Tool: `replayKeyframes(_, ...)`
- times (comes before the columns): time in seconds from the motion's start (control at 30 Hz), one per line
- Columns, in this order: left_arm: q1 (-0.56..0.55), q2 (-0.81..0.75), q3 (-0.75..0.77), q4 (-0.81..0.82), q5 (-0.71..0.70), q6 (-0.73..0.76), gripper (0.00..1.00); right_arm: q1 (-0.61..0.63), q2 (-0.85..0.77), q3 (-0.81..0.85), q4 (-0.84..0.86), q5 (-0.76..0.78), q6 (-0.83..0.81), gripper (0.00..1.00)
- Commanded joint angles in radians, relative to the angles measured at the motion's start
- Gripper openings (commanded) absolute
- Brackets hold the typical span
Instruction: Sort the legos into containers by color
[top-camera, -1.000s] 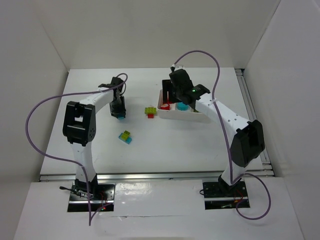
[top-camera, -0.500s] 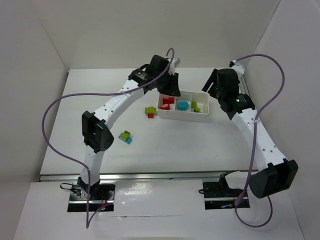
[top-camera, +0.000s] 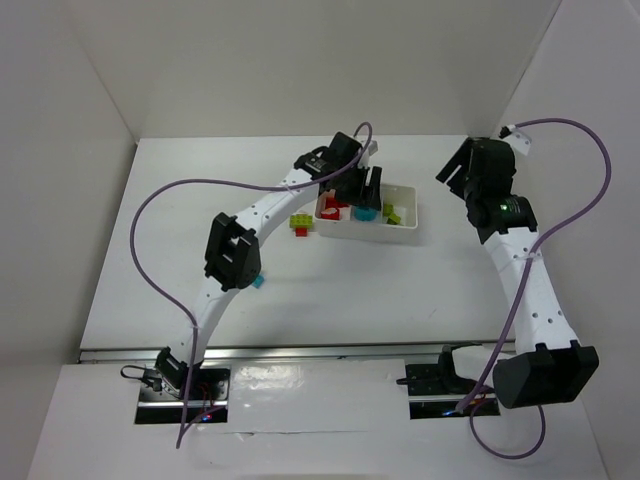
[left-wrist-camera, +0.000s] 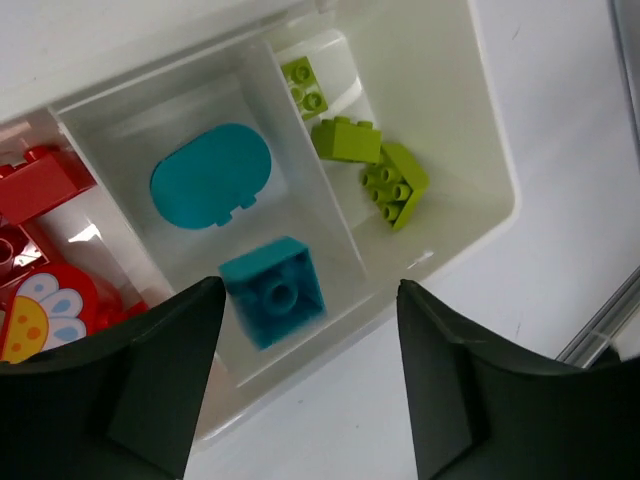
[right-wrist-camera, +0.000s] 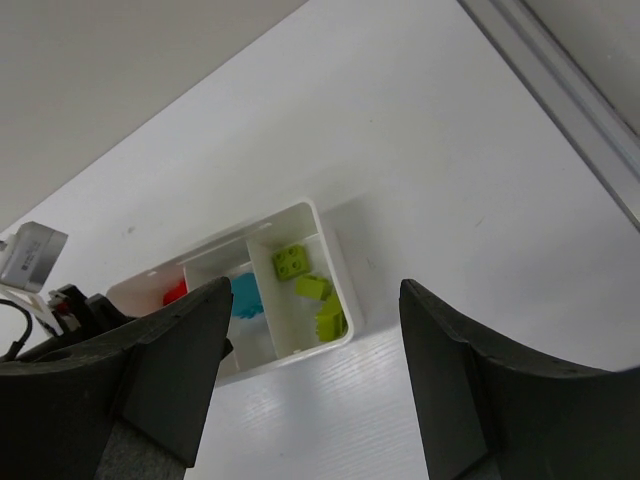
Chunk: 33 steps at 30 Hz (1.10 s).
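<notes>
The white three-compartment tray (top-camera: 405, 236) (left-wrist-camera: 490, 150) (right-wrist-camera: 338, 270) holds red legos (left-wrist-camera: 40, 185) on its left, a cyan oval lego (left-wrist-camera: 212, 188) in the middle and yellow-green legos (left-wrist-camera: 397, 183) (right-wrist-camera: 291, 262) on its right. My left gripper (top-camera: 368, 190) (left-wrist-camera: 310, 400) hangs open above the middle compartment. A blurred cyan square lego (left-wrist-camera: 273, 292) shows there, free of the fingers. My right gripper (top-camera: 455, 172) (right-wrist-camera: 310, 400) is open and empty, raised to the right of the tray. A green-and-red lego (top-camera: 300, 223) lies on the table left of the tray.
Only a cyan corner of another lego (top-camera: 258, 282) shows from under the left arm's elbow. A metal rail (top-camera: 500, 210) (right-wrist-camera: 560, 80) runs along the table's right edge. White walls close in the back and sides.
My left gripper has carried a cyan lego from the left of the table to over the tray's middle compartment and opened, letting it go. The right arm has drawn back to the right.
</notes>
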Motion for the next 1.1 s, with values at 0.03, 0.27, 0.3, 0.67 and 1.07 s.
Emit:
replayKeyframes(0.03,0.004,-0.023,0.035,0.069,0.001,-0.009,0.86,-0.030,-0.039,-0.019,-0.004,-0.051,-0.016,0.75)
replayKeyframes(0.27,-0.006,-0.129,-0.017,0.057,0.003,0.002,0.93,-0.030,-0.039,-0.037,0.005,-0.105,-0.025,0.75)
replayKeyframes(0.3,-0.006,-0.190,-0.032,0.044,-0.022,0.013,0.89,-0.030,-0.039,-0.046,0.016,-0.117,-0.034,0.75)
replayKeyframes(0.67,0.013,-0.793,-0.818,-0.163,-0.464,0.088,0.96,0.109,-0.016,-0.135,0.095,-0.179,-0.027,0.76)
replayKeyframes(1.07,0.108,-0.930,-1.223,-0.106,-0.464,-0.026,0.93,0.213,0.039,-0.115,0.105,-0.133,-0.027,0.76)
